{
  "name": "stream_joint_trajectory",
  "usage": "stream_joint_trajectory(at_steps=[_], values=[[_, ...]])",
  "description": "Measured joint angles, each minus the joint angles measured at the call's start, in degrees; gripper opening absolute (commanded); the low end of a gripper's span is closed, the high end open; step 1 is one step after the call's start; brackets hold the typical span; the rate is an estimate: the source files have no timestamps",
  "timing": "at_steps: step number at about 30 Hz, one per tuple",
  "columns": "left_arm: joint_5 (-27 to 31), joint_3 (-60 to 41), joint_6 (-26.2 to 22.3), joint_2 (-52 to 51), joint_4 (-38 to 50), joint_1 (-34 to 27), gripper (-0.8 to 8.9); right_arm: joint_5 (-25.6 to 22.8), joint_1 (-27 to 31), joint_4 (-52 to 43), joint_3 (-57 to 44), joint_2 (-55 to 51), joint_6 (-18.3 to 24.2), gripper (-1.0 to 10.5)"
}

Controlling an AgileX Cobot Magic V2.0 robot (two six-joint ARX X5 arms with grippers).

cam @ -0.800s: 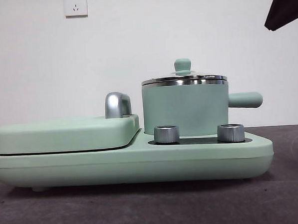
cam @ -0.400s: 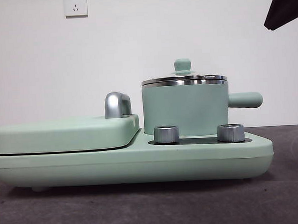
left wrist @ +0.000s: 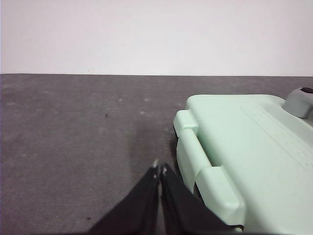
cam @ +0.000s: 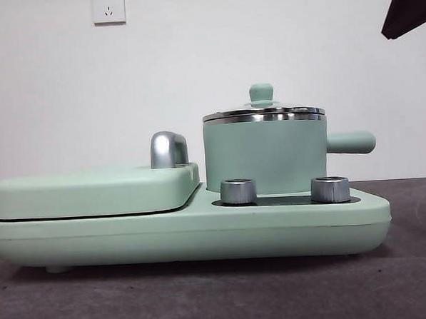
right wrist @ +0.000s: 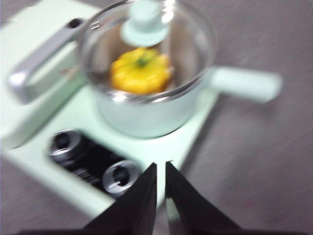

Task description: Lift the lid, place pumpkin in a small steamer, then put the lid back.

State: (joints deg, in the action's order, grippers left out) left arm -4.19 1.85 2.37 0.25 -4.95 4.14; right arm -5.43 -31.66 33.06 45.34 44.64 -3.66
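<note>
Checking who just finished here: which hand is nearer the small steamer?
Right. The right hand hangs above the small steamer, looking down at the pumpkin under the lid. The left hand sits low beyond the grill cover's far end.

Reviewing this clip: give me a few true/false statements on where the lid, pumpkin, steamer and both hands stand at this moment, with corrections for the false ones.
1. The lid sits on the small steamer. True.
2. The pumpkin lies on the table beside the appliance. False: the right wrist view shows it inside the small steamer, under the glass lid.
3. The right hand grips the lid's knob. False: it is shut on nothing, held clear of the steamer.
4. The left hand is shut, holding nothing, over the table beside the grill cover. True.
5. The steamer's side handle points toward the grill cover. False: it points away from it.
</note>
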Motion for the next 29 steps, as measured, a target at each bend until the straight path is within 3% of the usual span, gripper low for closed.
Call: stream_joint_trajectory(at_steps=[3, 11, 16, 20, 26, 29], values=[[0.0, 0.0, 0.0, 0.0, 0.0, 0.0, 0.07, -5.7, 3.0, -7.8, -6.6, -4.1, 4.5, 0.2], [0.0, 0.0, 0.0, 0.0, 0.0, 0.0, 0.07, -6.6, 16.6, -32.1, -34.1, -27.8, 8.2, 0.2], [0.0, 0.0, 0.0, 0.0, 0.0, 0.0, 0.07, -6.6, 22.6, -31.9, -43.4, -38.0, 7.7, 0.2], [0.0, 0.0, 0.0, 0.0, 0.0, 0.0, 0.07, -6.6, 24.4, -30.6, -44.4, -44.4, 7.5, 0.2], [0.0, 0.0, 0.0, 0.0, -0.1, 0.0, 0.07, -6.3, 24.5, -29.8, -44.4, -44.4, 7.5, 0.2], [0.0, 0.0, 0.0, 0.0, 0.0, 0.0, 0.07, -3.0, 24.5, -30.0, -44.4, -44.4, 7.5, 0.2]])
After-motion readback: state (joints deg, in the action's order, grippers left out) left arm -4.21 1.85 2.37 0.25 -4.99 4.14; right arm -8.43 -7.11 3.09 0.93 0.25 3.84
